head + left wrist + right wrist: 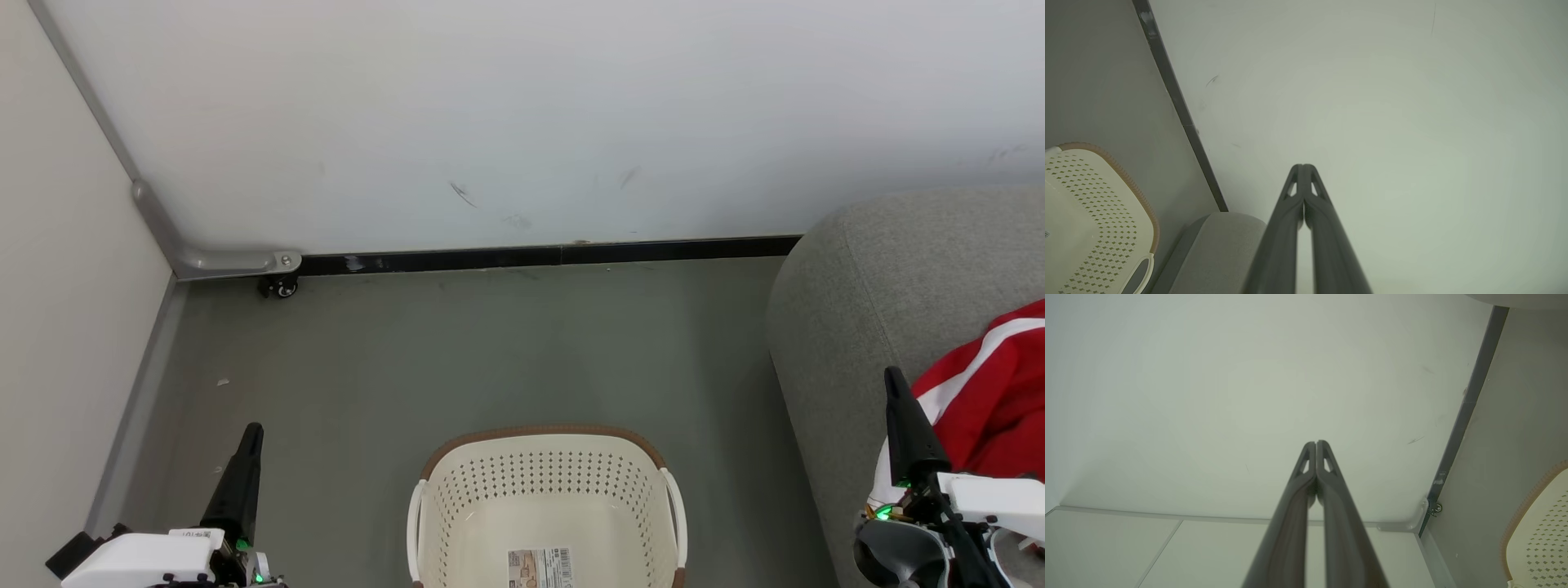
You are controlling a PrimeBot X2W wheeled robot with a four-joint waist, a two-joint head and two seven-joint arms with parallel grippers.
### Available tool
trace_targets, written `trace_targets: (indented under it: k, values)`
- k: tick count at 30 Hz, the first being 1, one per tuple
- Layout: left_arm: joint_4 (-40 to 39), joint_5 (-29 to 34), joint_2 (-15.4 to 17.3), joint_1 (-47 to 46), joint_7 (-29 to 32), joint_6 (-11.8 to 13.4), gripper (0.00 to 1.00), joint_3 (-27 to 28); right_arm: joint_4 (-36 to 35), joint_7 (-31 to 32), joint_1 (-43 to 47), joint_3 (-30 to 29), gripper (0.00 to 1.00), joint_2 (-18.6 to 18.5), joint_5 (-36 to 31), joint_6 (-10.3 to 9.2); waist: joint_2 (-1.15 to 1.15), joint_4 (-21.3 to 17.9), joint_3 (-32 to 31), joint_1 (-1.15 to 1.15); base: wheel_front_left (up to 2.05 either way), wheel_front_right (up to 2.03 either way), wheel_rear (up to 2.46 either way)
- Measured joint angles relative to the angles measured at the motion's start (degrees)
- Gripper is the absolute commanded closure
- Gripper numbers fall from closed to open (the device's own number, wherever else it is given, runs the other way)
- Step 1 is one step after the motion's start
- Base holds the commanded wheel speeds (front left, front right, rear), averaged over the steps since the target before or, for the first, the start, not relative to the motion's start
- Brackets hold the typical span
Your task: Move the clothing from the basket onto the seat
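A grey-green floor [490,351] meets a white wall [522,106] along a black skirting strip [571,255]. A metal bracket [220,263] sits at the left of the frame. The basket [547,437] stands at bottom centre, its near half cut off by the frame edge. The grey seat [882,278] fills the right side, and the red clothing [996,392] lies on it, running off the right edge. The left gripper [253,431] at lower left and the right gripper [895,377] at lower right each have their fingers pressed together, gripping nothing.
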Motion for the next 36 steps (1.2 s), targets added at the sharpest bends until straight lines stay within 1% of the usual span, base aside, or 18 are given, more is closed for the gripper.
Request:
trace_targets:
  k: [36]
  values:
    - [0.89, 0.00, 0.00, -0.11, 0.00, -0.48, 1.00, 0.15, 0.01, 0.00, 0.00, -0.01, 1.00, 0.00, 0.00, 0.00, 0.00, 0.01, -0.01, -0.01, 0.00, 0.00, 0.00]
